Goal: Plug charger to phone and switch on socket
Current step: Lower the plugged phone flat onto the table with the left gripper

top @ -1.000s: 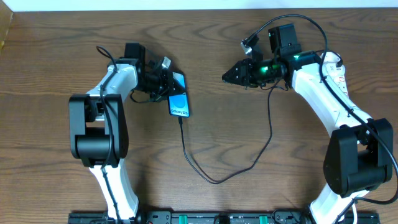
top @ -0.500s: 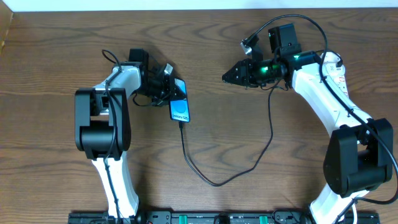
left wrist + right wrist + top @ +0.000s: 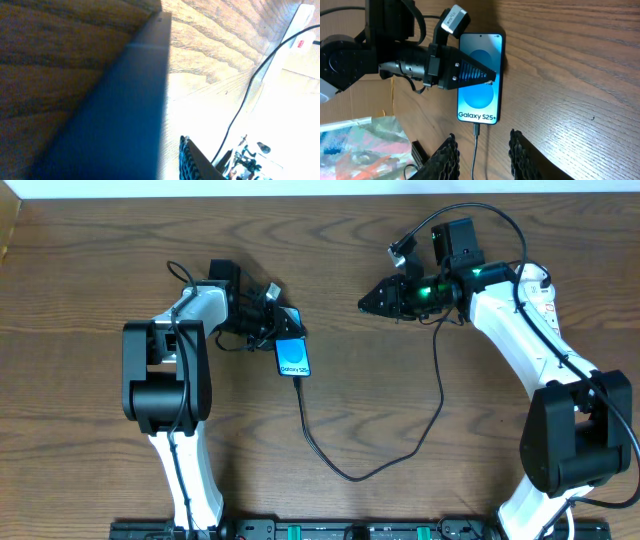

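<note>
Gripper check: left gripper (image 3: 490,77) reaching in from 9 o'clock over phone (image 3: 479,107), opening impossible to tell; right gripper (image 3: 483,136) partly open, holding nothing. Phone flat on bench (image 3: 90,260), screen lit, charger (image 3: 350,473) plugged into its 6 o'clock end.

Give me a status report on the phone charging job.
Right end effector open, empty. Left end effector over phone screen, state unclear. Charger tip in phone's bottom port. Socket not seen overhead.
</note>
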Motion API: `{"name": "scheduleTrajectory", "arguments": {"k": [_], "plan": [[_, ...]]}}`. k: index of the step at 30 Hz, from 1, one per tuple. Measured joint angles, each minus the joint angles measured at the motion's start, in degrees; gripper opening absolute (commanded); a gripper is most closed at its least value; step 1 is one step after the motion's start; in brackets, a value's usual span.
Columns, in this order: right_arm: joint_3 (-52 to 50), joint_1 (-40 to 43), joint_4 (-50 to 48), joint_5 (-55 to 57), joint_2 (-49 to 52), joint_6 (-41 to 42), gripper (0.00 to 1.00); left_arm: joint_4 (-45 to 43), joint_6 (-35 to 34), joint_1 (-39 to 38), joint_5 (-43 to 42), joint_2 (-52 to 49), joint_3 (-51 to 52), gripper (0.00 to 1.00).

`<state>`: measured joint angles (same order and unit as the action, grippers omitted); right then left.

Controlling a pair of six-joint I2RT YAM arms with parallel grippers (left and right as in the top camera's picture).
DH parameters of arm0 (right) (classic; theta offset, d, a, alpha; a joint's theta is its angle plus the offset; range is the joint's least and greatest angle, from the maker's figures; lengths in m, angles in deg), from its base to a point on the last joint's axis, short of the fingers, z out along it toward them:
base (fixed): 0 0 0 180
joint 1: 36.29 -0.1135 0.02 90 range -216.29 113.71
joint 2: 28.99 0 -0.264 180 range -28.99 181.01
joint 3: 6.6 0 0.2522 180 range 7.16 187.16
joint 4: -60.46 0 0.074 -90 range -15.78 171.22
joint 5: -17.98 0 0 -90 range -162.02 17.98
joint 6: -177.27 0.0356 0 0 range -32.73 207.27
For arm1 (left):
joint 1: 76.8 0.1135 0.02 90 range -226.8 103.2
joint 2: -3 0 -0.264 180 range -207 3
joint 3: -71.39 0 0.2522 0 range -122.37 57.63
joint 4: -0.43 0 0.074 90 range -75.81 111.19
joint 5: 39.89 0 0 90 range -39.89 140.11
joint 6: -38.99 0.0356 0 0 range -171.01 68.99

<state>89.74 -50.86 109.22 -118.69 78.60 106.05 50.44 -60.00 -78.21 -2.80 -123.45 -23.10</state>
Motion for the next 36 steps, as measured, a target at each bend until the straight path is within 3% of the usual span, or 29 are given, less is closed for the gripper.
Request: {"name": "scheduleTrajectory", "arguments": {"k": [6,13,36], "plan": [[0.0,0.0,0.3,0.0,0.0,0.0,0.33,0.2,0.1,0.0,-0.9,0.0,-0.2,0.39],[0.0,0.0,1.0,0.0,0.0,0.0,0.32,0.8,-0.2,-0.3,0.0,0.2,-0.7,0.41],[0.0,0.0,1.2,0.0,0.0,0.0,0.33,5.0,-1.5,-0.6,22.5,4.7,-2.2,0.42]]}}
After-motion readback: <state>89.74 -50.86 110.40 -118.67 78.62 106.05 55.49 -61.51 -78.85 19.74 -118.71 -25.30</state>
